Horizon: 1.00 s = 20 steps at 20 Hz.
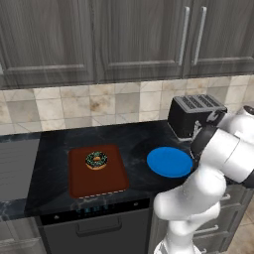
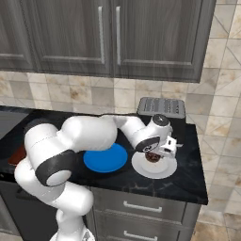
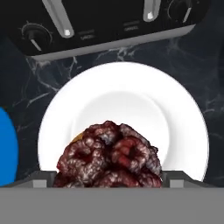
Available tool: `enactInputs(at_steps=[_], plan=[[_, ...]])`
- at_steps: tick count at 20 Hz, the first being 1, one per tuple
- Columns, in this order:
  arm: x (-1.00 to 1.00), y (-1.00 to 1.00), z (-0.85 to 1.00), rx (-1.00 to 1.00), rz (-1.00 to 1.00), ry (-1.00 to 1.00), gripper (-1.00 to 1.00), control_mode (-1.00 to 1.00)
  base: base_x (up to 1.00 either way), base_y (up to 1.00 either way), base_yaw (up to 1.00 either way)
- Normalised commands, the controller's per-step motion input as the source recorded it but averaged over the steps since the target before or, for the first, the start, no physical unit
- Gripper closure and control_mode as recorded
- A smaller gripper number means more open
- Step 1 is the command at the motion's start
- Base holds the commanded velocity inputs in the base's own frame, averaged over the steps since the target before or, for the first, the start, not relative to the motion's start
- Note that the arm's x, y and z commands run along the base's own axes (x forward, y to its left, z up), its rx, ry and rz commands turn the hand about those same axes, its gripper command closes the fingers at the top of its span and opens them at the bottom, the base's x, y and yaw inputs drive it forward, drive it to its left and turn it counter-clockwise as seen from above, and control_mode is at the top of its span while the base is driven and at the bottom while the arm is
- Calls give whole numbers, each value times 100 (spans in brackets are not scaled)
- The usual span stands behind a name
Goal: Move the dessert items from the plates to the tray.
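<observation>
The dark-brown speckled sweet (image 3: 109,157) lies over the near part of the white plate (image 3: 183,113). My gripper (image 3: 110,178) is down around it, and each finger touches one of its flanks with no gap showing. From the right base view, the gripper (image 2: 157,150) sits right on the sweet (image 2: 153,157), low over the white plate (image 2: 141,170). The chocolate sprinkled donut (image 1: 96,159) rests on the reddish-brown tray (image 1: 99,183) at the left. Between the tray and the white plate lies the blue plate (image 1: 169,161), with nothing on it.
The black toaster (image 1: 196,114) stands close behind the white plate, and its front fills the top of the hand view. My own arm (image 2: 89,134) arches over the blue plate (image 2: 106,157). The counter's front edge runs just below the plates.
</observation>
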Motion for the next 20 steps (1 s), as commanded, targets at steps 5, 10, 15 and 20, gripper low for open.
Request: enactInputs(at_steps=[5, 10, 15, 20], plan=[[-49, 51, 92, 0, 2, -5, 100, -100, 0, 0, 0], [-31, 87, 56, 0, 3, 0, 100, -100, 0, 0, 0], [-11, 100, 13, 0, 4, 3, 100, -100, 0, 0, 0], [-7, 100, 2, 0, 3, 6, 100, -100, 0, 0, 0]])
